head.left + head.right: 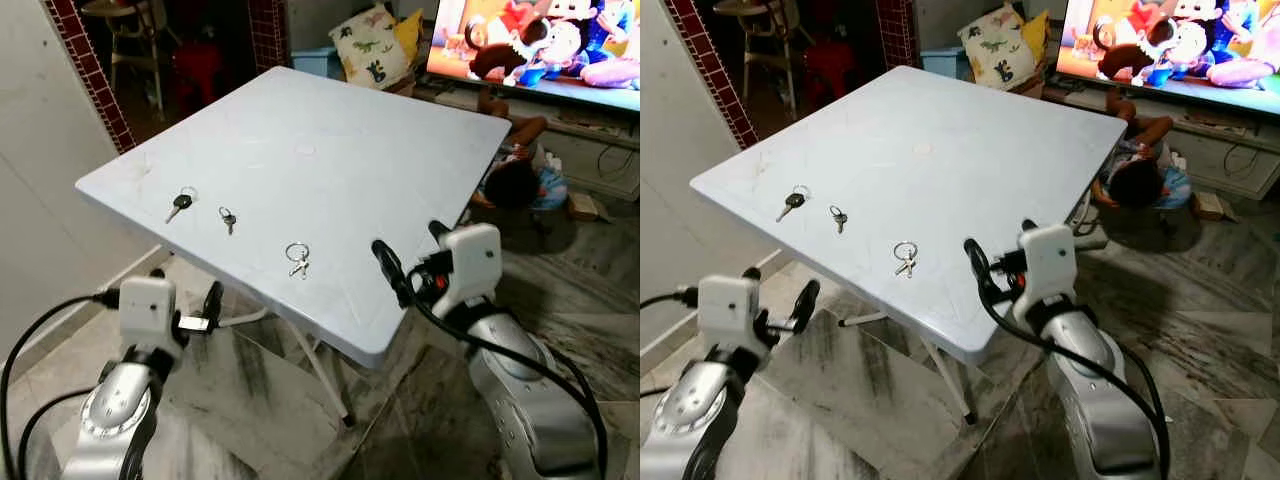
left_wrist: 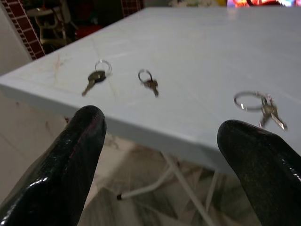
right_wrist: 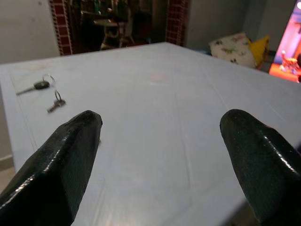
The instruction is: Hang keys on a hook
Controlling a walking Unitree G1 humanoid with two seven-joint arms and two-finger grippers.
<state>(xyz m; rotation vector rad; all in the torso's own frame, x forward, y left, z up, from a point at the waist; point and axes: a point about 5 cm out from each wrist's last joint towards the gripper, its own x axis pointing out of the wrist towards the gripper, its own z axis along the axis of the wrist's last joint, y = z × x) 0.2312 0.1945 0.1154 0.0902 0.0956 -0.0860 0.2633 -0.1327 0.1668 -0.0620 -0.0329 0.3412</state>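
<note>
Three key sets (image 1: 297, 258) on surface (image 1: 330, 130) near front edge | right tool (image 1: 415, 255) wide open, empty, over edge for pickup | left tool (image 2: 160, 155) wide open, empty, just off edge

Square white plastic folding table (image 1: 330, 150) on grey marbled floor (image 1: 250, 420). Television showing cartoon (image 1: 540, 40) behind; patterned cushion (image 1: 370, 45) beside it. Person (image 1: 515, 175) sits below screen.

Three key sets (image 1: 297, 258) flat on table (image 1: 330, 130)
</note>
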